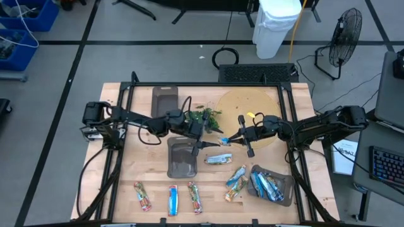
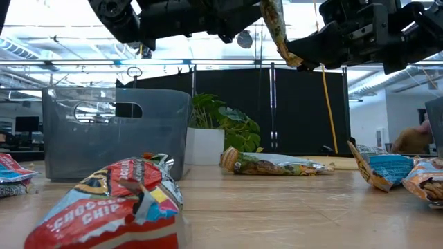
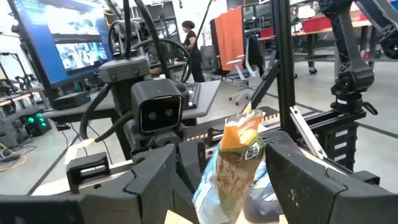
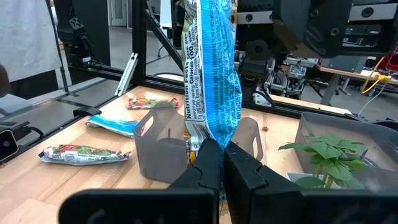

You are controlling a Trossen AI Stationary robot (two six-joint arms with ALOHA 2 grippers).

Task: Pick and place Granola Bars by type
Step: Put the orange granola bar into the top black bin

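L gripper (image 1: 203, 146) sits mid-table over the grey-brown rectangular plastic tray (image 1: 181, 157), fingers spread wide around the free end of a shiny blue-silver/green-tan wrapped granola bar (image 1: 224, 140) w/o pinching it yet, judging by the L wrist view, where the bar (image 3: 233, 163) stands between both dark fingers (image 3: 152, 183). R gripper (image 1: 237, 137), just right of it, is clamped tight on the other end of that bar (image 4: 210, 74), holding it in the air between the two arms; low view shows the wrapper (image 2: 278, 31) hanging well above the boards. Looks like a hand-over: L should close squarely on the wrapper body, not the crimped end, and R should let go only once L has a firm pinch, else the bar drops beside the tray. Other bars lie on the pale wood-plank table (image 1: 297, 113): three along the front edge (image 1: 171, 199), one green-tan one (image 1: 218, 159) just right of the tray, several more at right in and near a second tray (image 1: 287, 189). Small leafy green plant (image 1: 207, 116) behind the grippers. Room: grey floor, black floor fan (image 1: 344, 34), white bin (image 1: 276, 22) beyond the table.
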